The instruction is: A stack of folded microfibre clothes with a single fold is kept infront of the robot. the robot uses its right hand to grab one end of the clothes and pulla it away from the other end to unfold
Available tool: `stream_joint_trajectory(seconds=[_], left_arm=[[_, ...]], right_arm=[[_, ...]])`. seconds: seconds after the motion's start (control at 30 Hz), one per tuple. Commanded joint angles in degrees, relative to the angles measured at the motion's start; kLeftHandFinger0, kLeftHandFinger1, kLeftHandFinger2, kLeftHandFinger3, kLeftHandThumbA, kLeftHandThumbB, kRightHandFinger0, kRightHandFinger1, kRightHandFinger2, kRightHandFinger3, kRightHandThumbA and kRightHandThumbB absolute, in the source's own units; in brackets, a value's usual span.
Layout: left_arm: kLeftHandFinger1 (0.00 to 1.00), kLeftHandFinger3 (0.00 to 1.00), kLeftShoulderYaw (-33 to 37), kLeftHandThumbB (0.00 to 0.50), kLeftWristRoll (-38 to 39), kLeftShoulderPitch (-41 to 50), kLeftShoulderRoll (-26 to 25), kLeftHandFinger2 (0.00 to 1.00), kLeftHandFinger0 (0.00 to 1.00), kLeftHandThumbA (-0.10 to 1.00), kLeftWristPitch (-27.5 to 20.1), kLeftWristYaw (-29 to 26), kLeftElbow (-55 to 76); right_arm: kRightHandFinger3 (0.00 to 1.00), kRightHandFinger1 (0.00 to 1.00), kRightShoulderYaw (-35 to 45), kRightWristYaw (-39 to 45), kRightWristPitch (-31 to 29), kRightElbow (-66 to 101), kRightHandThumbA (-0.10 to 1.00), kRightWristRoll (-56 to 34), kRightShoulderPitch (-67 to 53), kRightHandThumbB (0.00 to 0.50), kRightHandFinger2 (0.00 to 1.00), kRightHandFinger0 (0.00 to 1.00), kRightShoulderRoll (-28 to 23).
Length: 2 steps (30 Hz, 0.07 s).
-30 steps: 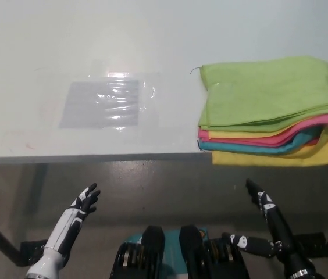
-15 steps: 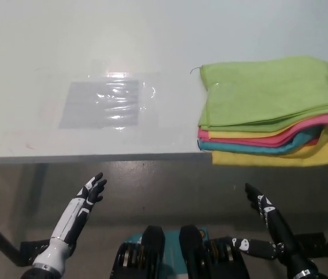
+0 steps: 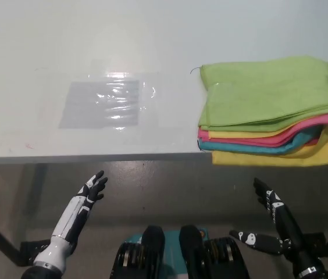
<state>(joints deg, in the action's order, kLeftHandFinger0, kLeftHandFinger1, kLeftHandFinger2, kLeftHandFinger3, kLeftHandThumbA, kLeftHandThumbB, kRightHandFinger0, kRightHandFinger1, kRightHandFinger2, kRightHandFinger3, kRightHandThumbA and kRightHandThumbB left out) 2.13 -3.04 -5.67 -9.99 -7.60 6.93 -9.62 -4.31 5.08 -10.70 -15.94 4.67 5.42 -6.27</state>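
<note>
On the counter, the soft green microfibre cloth tops the stack; its limp near edge suits the spread, empty right hand.

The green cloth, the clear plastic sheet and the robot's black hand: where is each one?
green cloth (image 3: 268,90), head view, middle of its top face
plastic sheet (image 3: 103,103), head view, its centre
right hand (image 3: 268,200), head view, middle of the hand
</note>
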Motion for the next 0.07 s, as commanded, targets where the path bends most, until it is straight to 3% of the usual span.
stream_joint_trajectory(seconds=[0.0,0.03], left_arm=[[1.0,1.0,-1.39,0.2,0.49,0.21,-0.66,1.0,1.0,0.99,-0.84,-0.83,2.44],[1.0,1.0,-1.82,0.199,0.72,0.6,-0.79,1.0,1.0,0.99,-0.66,-0.94,2.82]], right_arm=[[1.0,1.0,-0.53,0.1,-0.37,0.57,1.0,0.21,2.79,0.187,1.0,1.0,0.7],[1.0,1.0,-0.84,0.2,-0.33,0.17,1.0,0.42,3.33,0.193,1.0,1.0,0.89]])
